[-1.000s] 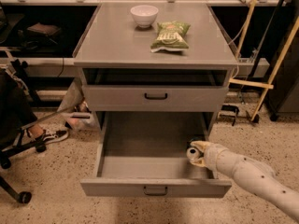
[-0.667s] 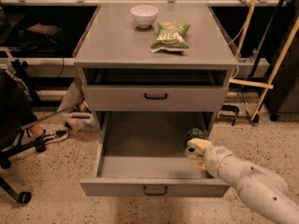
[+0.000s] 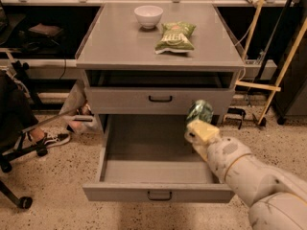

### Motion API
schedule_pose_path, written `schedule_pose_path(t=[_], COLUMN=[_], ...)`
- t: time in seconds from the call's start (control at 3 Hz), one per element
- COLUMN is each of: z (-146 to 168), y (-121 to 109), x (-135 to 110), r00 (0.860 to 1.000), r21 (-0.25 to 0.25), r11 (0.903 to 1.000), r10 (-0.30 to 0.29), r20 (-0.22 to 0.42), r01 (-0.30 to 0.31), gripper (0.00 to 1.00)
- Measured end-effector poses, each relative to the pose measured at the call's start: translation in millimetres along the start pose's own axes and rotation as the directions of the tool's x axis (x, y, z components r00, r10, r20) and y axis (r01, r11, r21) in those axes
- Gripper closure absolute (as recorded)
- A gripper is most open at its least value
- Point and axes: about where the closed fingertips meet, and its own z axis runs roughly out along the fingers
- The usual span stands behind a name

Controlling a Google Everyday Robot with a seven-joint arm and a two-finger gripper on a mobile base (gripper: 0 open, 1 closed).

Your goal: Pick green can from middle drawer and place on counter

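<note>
My gripper (image 3: 199, 124) is shut on the green can (image 3: 200, 111) and holds it in the air above the right side of the open middle drawer (image 3: 158, 169), in front of the upper drawer front's right end. The can is dark green with white markings and tilts a little. The drawer's floor is bare. The grey counter (image 3: 120, 42) lies above and behind, higher than the can. My arm (image 3: 249, 176) comes in from the lower right.
On the counter stand a white bowl (image 3: 148, 16) at the back and a green-and-white snack bag (image 3: 175, 36) to its right. A closed upper drawer front (image 3: 159, 99) sits below the counter. A person's shoe (image 3: 50, 139) and chair wheels (image 3: 24, 202) are at left; wooden poles (image 3: 283, 66) at right.
My gripper has lifted the green can up out of the drawer's right front corner, and it now hangs level with the upper drawer front. The view of the cabinet has not changed.
</note>
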Motion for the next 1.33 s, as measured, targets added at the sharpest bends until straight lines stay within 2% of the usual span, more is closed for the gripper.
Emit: schedule_pose_path(t=[0.33, 0.67, 1.0, 1.33], z=[-4.1, -3.9, -0.5, 12.2], y=[-24.5, -23.7, -42.7, -93.8], x=[-5.2, -4.8, 32.2, 103.5], r00=[0.999, 0.999, 0.997, 0.983], r21=[0.012, 0.012, 0.024, 0.078], r11=[0.9993, 0.9994, 0.9983, 0.9913], r10=[-0.035, -0.033, -0.051, -0.093], r20=[-0.011, -0.011, -0.064, -0.159], r01=[0.036, 0.033, 0.053, 0.106], gripper=[1.0, 1.0, 1.0, 1.0])
